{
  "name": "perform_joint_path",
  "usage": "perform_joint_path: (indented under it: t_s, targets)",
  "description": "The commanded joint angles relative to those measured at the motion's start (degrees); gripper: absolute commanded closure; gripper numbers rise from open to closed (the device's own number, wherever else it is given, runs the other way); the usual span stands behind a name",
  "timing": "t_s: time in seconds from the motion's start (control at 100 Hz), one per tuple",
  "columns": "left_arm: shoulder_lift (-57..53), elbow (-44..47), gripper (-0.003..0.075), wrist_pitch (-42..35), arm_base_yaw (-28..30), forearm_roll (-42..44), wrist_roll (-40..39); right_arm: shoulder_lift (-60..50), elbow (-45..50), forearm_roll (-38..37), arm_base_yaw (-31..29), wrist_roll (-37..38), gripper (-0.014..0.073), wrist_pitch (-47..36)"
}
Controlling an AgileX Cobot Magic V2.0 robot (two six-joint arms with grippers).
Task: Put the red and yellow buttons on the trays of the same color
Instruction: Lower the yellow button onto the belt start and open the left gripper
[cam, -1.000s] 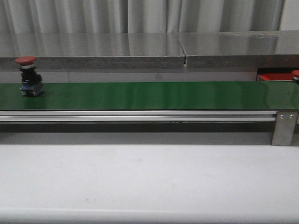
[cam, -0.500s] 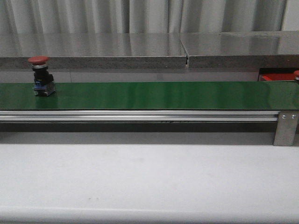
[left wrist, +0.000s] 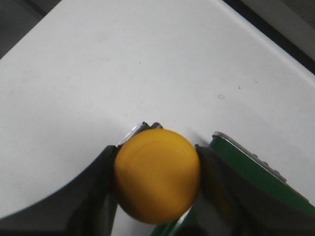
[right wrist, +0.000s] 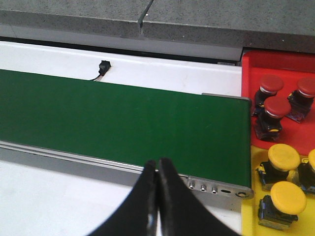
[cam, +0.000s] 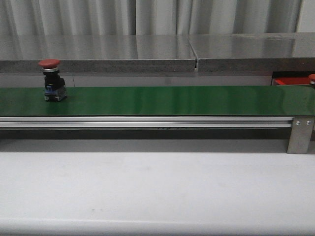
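Note:
A red-capped button stands upright on the green belt near its left end. My left gripper is shut on a yellow button, held over the white table beside a belt end. My right gripper is shut and empty, above the near rail of the belt. Past the belt's end lie a red tray with three red buttons and a yellow tray with yellow buttons. Neither gripper shows in the front view.
A grey stone ledge runs behind the belt. A metal bracket closes the belt's right end. The red tray's edge shows at the far right. A small black plug lies behind the belt.
The red button on the belt has moved to the right along the belt. Nothing else in the front view has shifted.

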Motion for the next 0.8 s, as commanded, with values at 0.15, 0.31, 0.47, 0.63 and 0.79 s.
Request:
perform_joint_path:
  t_s: [0.15, 0.31, 0.47, 0.63, 0.79]
  targets:
    - [-12.63, 12.04, 0.0598, -8.62, -1.87, -0.38, 1.08, -0.32, -1.45, 1.46, 0.09, -0.60, 0.0711, -2.64]
    - [-14.75, 15.97, 0.0598, -10.15, -3.81, -0.38, 1.08, -0.32, -1.45, 1.46, 0.09, -0.60, 0.0711, -2.64]
    - [-14.45, 16.09, 0.0598, -10.98, -6.63, -0.28, 1.53, -0.32, -1.45, 1.46, 0.09, -0.60, 0.0711, -2.64]
    - [-14.10, 16.09, 0.0598, -11.77, -8.85, -0.28, 1.95, -0.32, -1.45, 1.46, 0.09, -0.60, 0.0711, -2.64]
    - [-11.83, 16.09, 0.0598, -11.41, -9.94, -0.55, 1.95, -0.32, -1.45, 1.46, 0.09, -0.60, 0.0711, -2.64]
